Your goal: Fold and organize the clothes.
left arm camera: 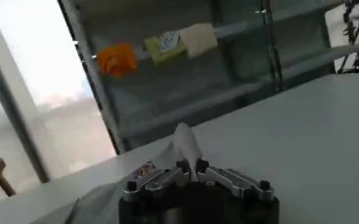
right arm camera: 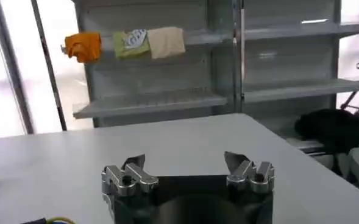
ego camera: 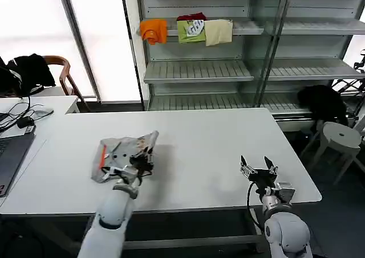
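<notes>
A light grey shirt (ego camera: 122, 151) lies bunched on the left half of the white table (ego camera: 199, 150), showing buttons and an orange-red stripe at its left edge. My left gripper (ego camera: 144, 157) is at the shirt's right edge, shut on a pinch of the fabric. In the left wrist view a peak of the grey shirt (left arm camera: 184, 145) rises between the closed fingertips of the left gripper (left arm camera: 192, 167). My right gripper (ego camera: 258, 168) hovers open near the table's front right, well apart from the shirt; in its own wrist view the right gripper (right arm camera: 184, 162) holds nothing.
A metal shelf unit (ego camera: 239, 70) stands behind the table with orange (ego camera: 154, 30), green (ego camera: 191, 30) and cream (ego camera: 218, 32) folded garments on a shelf. A laptop (ego camera: 11, 155) and cables lie at the left. A stool (ego camera: 341, 138) and dark chair stand at the right.
</notes>
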You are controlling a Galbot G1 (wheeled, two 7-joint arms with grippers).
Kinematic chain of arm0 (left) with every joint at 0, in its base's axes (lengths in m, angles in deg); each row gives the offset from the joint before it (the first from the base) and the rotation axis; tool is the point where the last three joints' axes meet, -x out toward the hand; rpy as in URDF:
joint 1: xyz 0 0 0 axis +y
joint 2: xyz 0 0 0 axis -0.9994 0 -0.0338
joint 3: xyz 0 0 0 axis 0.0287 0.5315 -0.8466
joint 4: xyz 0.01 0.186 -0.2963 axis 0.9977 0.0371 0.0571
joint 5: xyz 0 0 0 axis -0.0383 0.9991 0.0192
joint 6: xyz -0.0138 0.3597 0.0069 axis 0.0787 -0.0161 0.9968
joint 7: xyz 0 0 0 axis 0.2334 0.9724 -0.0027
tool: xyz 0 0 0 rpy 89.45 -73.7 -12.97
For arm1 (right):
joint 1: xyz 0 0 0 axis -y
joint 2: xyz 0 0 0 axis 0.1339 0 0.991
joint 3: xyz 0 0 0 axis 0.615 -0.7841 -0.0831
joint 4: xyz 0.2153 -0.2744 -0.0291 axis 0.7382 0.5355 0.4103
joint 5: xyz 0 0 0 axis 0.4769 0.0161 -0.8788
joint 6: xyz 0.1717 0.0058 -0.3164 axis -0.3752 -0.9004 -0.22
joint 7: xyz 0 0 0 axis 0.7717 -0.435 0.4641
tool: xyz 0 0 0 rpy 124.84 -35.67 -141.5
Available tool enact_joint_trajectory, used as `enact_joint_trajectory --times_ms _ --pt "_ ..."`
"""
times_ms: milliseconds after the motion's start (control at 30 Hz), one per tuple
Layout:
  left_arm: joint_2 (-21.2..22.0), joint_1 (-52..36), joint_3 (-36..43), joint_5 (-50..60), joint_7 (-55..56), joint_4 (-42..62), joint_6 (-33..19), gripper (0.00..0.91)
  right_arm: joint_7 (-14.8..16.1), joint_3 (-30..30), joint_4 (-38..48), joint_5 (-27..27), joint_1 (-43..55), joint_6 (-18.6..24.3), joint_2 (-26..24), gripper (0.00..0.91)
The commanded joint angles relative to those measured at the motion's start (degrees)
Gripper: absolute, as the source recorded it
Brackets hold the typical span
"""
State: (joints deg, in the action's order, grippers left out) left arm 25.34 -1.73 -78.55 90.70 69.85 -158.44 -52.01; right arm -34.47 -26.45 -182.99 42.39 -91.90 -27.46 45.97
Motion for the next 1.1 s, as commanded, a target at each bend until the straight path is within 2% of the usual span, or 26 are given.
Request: enact_joint_trajectory --times_ms 33,133,200,267,433,600,733,833,900,967,1033,1067,1100 --pt "10.8 -6.4 12.2 -2.9 7.5 2.9 7.6 0.907 0.6 -3.3 2.9 -1.7 1.0 -0.1 1.0 0.907" --pt "9.1 -4.9 12.8 -5.0 9.1 -3.1 10.5 0.907 0.4 -6.7 4.1 -1.0 2.1 1.6 2.2 0.907" --pt "7.4 -4.3 12.8 -7.0 10.1 -8.0 10.8 0.907 0.8 -9.4 4.4 0.5 3.0 1.1 3.4 0.907" --pt "5.7 -3.8 12.5 -8.8 10.8 -11.9 10.9 0.907 0.7 -12.5 5.3 3.2 5.6 -2.1 5.1 0.907" --pt "0.7 -3.4 8.8 -11.0 10.6 -19.5 10.8 0.907 0.3 -17.0 12.2 8.0 11.7 -4.9 9.3 0.907" --pt "-3.4 -1.8 -0.6 -12.7 9.5 -19.3 10.8 0.907 -2.4 -18.6 18.1 16.0 15.5 -7.9 10.7 0.907" --pt "-6.5 1.1 -7.0 -15.2 9.3 -18.1 10.7 0.907 -4.0 -20.3 21.2 21.5 17.0 -7.6 10.7 0.907" --pt "-8.3 4.0 -10.1 -16.6 9.1 -17.4 9.7 0.907 -3.3 -20.8 22.0 22.8 17.0 -8.0 10.7 0.907" --pt "-8.6 5.9 -11.3 -16.8 8.8 -16.9 9.0 0.907 -2.0 -20.8 22.4 22.9 17.0 -8.3 10.7 0.816" --pt "-8.5 6.9 -11.9 -17.5 8.7 -16.8 8.7 0.907 -1.9 -21.3 22.7 22.9 17.0 -8.3 10.7 0.796" --pt "-8.2 7.5 -12.2 -17.6 8.7 -16.9 8.6 0.907 -2.7 -21.7 22.9 23.0 17.0 -8.3 10.7 0.544" --pt "-8.0 7.7 -12.3 -17.6 8.7 -16.9 8.6 0.907 -2.7 -21.7 22.8 23.0 16.8 -8.3 10.7 0.252" --pt "-7.9 7.7 -12.3 -17.6 8.7 -16.9 8.7 0.907 -2.9 -21.6 22.5 23.0 16.5 -8.3 10.7 0.000"
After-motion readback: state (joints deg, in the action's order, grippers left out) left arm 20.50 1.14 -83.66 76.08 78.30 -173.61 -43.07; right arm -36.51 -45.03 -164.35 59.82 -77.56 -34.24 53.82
